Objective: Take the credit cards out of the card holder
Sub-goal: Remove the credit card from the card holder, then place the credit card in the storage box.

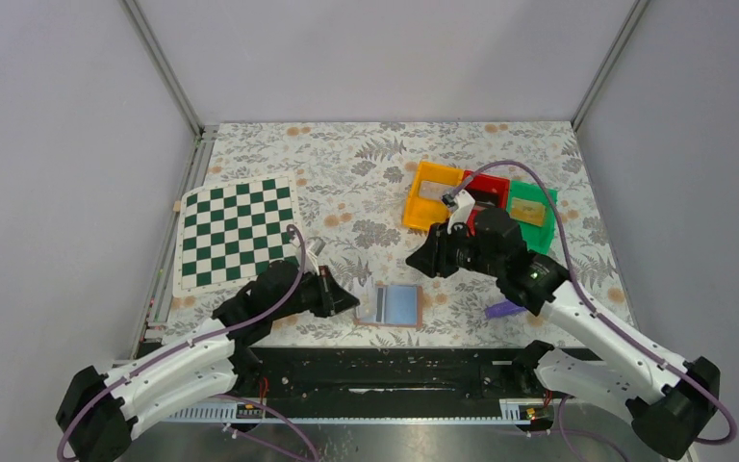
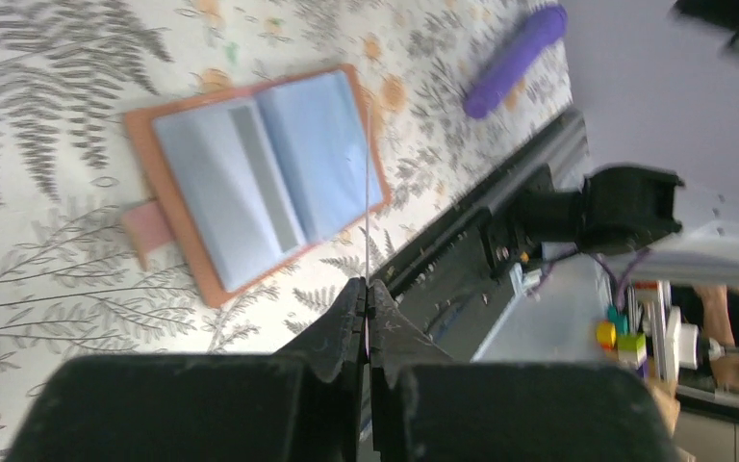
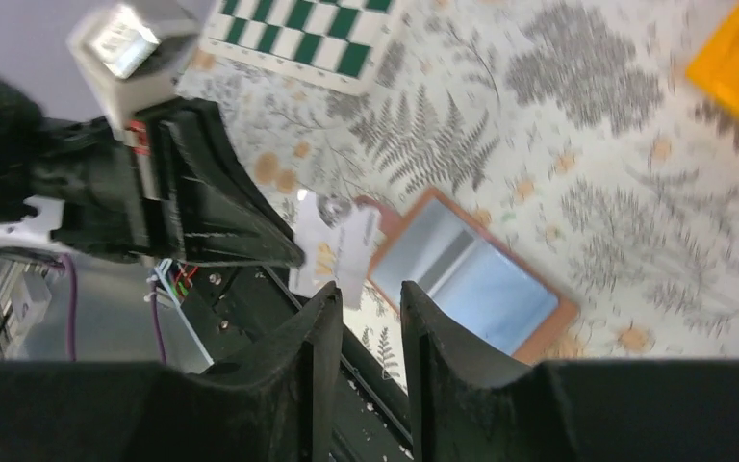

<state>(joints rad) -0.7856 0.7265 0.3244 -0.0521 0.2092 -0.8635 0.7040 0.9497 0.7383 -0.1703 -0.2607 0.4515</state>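
The card holder (image 1: pixel 401 306) lies open near the table's front edge, tan rim with pale blue inside; it also shows in the left wrist view (image 2: pixel 260 178) and the right wrist view (image 3: pixel 471 276). My left gripper (image 1: pixel 353 296) is just left of it, shut on a thin whitish credit card (image 1: pixel 367 294). That card shows edge-on in the left wrist view (image 2: pixel 367 192), standing up from the gripper (image 2: pixel 367 286), and flat in the right wrist view (image 3: pixel 339 241). My right gripper (image 1: pixel 416 264) hovers open and empty behind the holder, its jaws (image 3: pixel 370 294) parted.
A green-and-white chessboard (image 1: pixel 236 234) lies at the left. Orange (image 1: pixel 414 207), red (image 1: pixel 486 180) and green (image 1: pixel 545 231) bins stand at the back right; a yellowish card (image 1: pixel 527 210) lies in the green one. A purple object (image 1: pixel 502 309) lies by the right arm.
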